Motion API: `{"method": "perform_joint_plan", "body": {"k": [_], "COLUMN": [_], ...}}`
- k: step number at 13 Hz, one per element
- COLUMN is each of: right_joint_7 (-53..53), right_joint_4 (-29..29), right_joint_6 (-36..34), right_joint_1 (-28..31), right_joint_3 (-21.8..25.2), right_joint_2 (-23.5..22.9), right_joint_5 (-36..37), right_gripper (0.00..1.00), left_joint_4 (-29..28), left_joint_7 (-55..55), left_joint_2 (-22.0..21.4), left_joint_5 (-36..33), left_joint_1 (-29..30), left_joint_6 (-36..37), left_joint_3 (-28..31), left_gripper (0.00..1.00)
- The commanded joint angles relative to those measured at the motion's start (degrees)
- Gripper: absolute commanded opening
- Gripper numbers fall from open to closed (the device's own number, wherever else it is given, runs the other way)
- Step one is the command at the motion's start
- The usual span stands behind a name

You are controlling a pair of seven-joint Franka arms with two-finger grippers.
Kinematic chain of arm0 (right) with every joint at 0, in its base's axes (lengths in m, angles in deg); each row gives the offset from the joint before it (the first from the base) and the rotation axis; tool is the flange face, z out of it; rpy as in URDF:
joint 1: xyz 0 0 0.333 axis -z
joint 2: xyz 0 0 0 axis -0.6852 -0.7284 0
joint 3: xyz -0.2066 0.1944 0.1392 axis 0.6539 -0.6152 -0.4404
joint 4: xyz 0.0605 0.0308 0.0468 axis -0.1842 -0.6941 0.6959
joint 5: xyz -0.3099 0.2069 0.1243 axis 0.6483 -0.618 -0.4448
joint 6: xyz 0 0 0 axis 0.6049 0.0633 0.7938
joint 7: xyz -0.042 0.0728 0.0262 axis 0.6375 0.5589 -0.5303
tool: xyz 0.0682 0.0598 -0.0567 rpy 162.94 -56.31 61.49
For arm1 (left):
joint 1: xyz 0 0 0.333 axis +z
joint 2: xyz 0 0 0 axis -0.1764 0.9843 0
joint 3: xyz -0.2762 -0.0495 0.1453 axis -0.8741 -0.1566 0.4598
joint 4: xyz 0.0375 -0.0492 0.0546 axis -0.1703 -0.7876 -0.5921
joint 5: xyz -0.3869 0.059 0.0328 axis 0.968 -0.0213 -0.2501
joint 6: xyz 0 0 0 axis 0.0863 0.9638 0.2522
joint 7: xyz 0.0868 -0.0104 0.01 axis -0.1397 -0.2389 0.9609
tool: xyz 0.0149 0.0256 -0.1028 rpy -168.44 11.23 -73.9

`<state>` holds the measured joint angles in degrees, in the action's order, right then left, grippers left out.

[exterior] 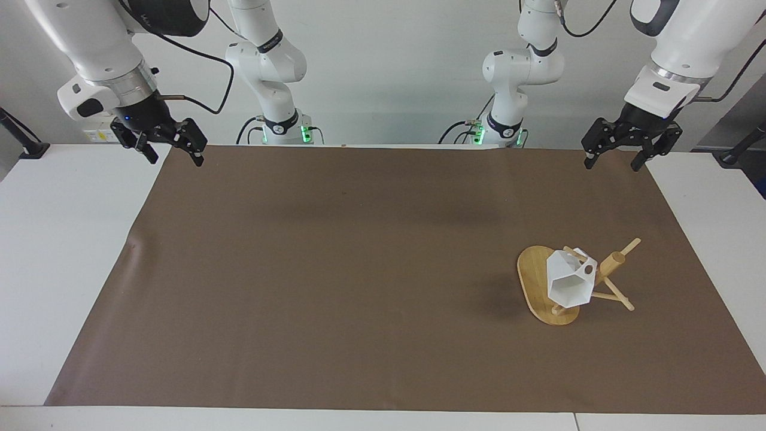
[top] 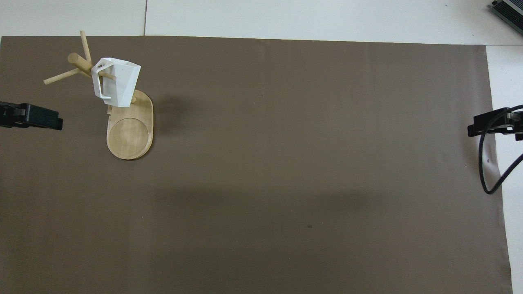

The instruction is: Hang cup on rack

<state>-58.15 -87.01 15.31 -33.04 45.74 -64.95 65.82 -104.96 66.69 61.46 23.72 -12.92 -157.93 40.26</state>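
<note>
The white faceted cup (exterior: 568, 282) hangs by its handle on a peg of the bamboo rack (exterior: 611, 264), toward the left arm's end of the table. It also shows in the overhead view (top: 115, 81), with the rack's oval base (top: 130, 132) below it. My left gripper (exterior: 616, 158) is open and empty, raised over the mat's corner near the left arm's base, well clear of the rack. My right gripper (exterior: 172, 155) is open and empty, held over the mat's edge at the right arm's end, where that arm waits.
A brown mat (exterior: 359, 269) covers most of the white table (exterior: 60, 239). A black cable (top: 488, 163) hangs from the right arm over the mat's edge.
</note>
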Motion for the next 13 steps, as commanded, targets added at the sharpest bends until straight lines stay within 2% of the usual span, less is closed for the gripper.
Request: {"method": "perform_joint_plan", "body": {"k": [1, 5, 8, 13], "right_joint_7": [-0.7, -0.7, -0.6, -0.5], "right_joint_4": [-1.1, -1.1, -1.1, -1.1], "right_joint_6": [-0.3, -0.3, -0.3, -0.1], "right_joint_1": [0.5, 0.6, 0.6, 0.6], "right_joint_3": [-0.5, -0.5, -0.5, -0.5], "right_joint_2": [1.3, 1.3, 1.3, 1.3], "right_joint_5": [0.5, 0.4, 0.4, 0.4], "right_gripper": [1.00, 1.00, 1.00, 1.00], "left_joint_4": [2.3, 4.1, 3.7, 3.5], "left_joint_7": [-3.3, -3.5, -3.4, -3.4], "left_joint_2": [0.9, 0.6, -1.4, -1.4], "left_joint_5": [-1.0, -1.0, -0.9, -1.0], "left_joint_1": [-1.5, -0.8, -0.8, -0.8], "left_joint_6": [5.8, 9.9, 9.8, 9.6], "left_joint_3": [3.2, 2.9, 2.9, 2.7], "left_gripper": [1.00, 1.00, 1.00, 1.00]}}
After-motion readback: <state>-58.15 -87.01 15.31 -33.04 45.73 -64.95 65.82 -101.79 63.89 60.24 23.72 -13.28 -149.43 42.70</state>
